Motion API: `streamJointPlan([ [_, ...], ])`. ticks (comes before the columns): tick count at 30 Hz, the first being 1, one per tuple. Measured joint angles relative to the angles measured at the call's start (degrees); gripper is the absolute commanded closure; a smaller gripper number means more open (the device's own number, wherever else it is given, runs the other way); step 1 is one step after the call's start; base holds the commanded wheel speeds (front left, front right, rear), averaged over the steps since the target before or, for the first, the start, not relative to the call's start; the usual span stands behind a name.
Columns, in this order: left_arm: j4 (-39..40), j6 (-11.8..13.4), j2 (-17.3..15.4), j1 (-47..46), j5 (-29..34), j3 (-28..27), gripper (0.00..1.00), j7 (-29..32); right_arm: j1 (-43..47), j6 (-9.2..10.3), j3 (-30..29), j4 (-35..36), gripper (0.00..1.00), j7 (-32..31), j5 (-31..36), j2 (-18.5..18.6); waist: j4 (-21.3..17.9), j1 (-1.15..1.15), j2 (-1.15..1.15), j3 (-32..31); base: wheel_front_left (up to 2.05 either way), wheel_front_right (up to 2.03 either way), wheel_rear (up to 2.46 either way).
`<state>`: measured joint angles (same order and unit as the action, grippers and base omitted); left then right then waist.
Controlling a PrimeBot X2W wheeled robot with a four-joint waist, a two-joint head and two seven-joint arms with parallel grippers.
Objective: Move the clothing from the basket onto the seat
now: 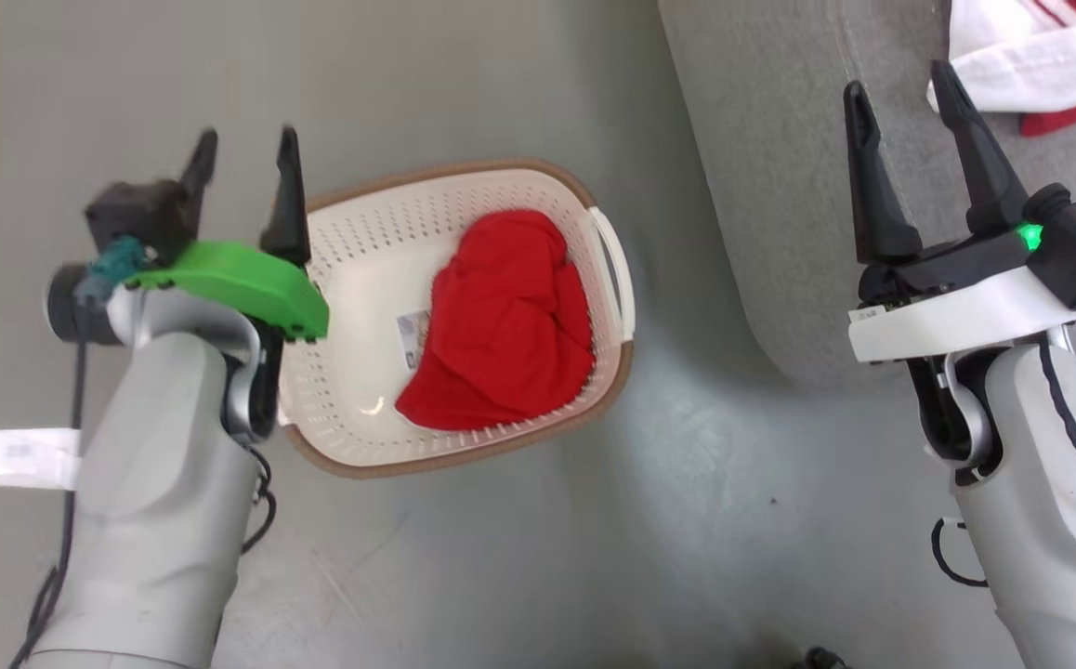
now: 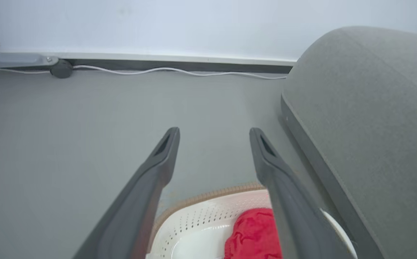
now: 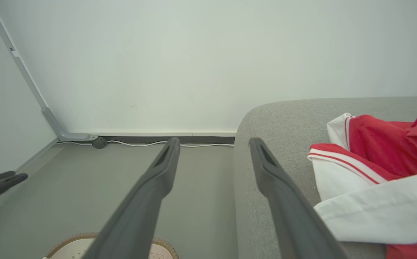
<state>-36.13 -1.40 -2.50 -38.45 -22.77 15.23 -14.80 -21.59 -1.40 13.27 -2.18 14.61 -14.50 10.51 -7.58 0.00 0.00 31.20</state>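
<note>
Grey floor (image 1: 464, 84), cream basket (image 1: 352, 409), crumpled red garment (image 1: 501, 325) inside

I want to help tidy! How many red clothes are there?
2: a red garment crumpled in the basket, a red-and-white garment on the seat. More may hide underneath.

No words can be read; the small paper label (image 1: 413, 335) on the floor of the basket (image 1: 464, 178) is too blurry.
</note>
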Motion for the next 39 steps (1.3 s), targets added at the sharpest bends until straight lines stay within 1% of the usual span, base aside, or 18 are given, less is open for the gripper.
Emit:
streamJointPlan([
  [3,6.25,1.1,-0.38,0.29,0.73,-2.23,0.0,0.07,0.61,-0.01,0.1,-1.03,0.0,-0.01,0.0,-0.04,1.19,0.0,0.0,-2.51,0.0,0.0,0.0],
  [7,12.34,2.34,-1.03,3.1,3.18,-3.96,0.0,0.07,1.82,-0.01,0.16,-2.36,0.0,-0.01,-0.01,-0.03,2.5,0.0,0.0,-5.86,0.0,0.0,0.0],
  [12,17.69,3.56,-2.29,7.77,4.53,-5.02,0.0,0.07,3.3,0.01,0.1,-3.91,0.0,-0.01,-0.01,0.02,3.74,0.0,0.0,-9.93,0.0,0.0,0.0],
  [15,20.03,4.53,-3.02,11.04,6.66,-5.16,0.0,0.07,4.26,0.2,-0.13,-4.54,0.0,-0.01,-0.02,0.02,4.26,0.0,0.0,-12.25,0.0,0.0,0.0],
  [16,20.6,4.63,-3.15,12.22,6.84,-5.24,0.0,0.07,4.62,0.48,-0.26,-4.85,0.0,-0.01,-0.02,0.03,4.41,0.0,0.0,-13.02,0.0,0.0,0.0],
  [21,22.82,5.17,-3.7,16.81,7.04,-5.27,0.0,0.07,6.2,0.55,-0.4,-5.69,0.0,-0.01,-0.1,0.04,4.84,0.0,0.0,-15.86,0.0,0.0,0.0],
  [23,24.08,5.54,-3.69,20.18,7.12,-5.32,0.0,0.07,7.36,0.58,-0.36,-6.13,0.0,-0.01,-0.1,-0.04,5.05,0.0,0.0,-17.83,0.0,0.0,0.0],
  [27,25.37,5.79,-3.69,24.74,7.12,-5.52,0.0,0.07,8.99,0.99,-0.34,-6.68,0.0,-0.01,-0.13,-0.14,5.2,0.0,0.0,-20.36,0.0,0.0,0.0],
  [32,26.32,6.22,-3.68,29.55,7.1,-5.45,0.0,0.07,11.6,0.98,-0.32,-7.92,0.0,-0.12,-0.82,-0.12,5.37,0.0,0.0,-23.28,0.0,0.0,0.0],
  [39,28.54,6.47,-3.66,33.96,6.95,-5.67,0.0,0.1,13.31,1.1,-0.42,-8.13,0.0,-1.12,-0.96,0.15,5.77,0.0,0.0,-26.11,0.0,0.0,0.0],
])
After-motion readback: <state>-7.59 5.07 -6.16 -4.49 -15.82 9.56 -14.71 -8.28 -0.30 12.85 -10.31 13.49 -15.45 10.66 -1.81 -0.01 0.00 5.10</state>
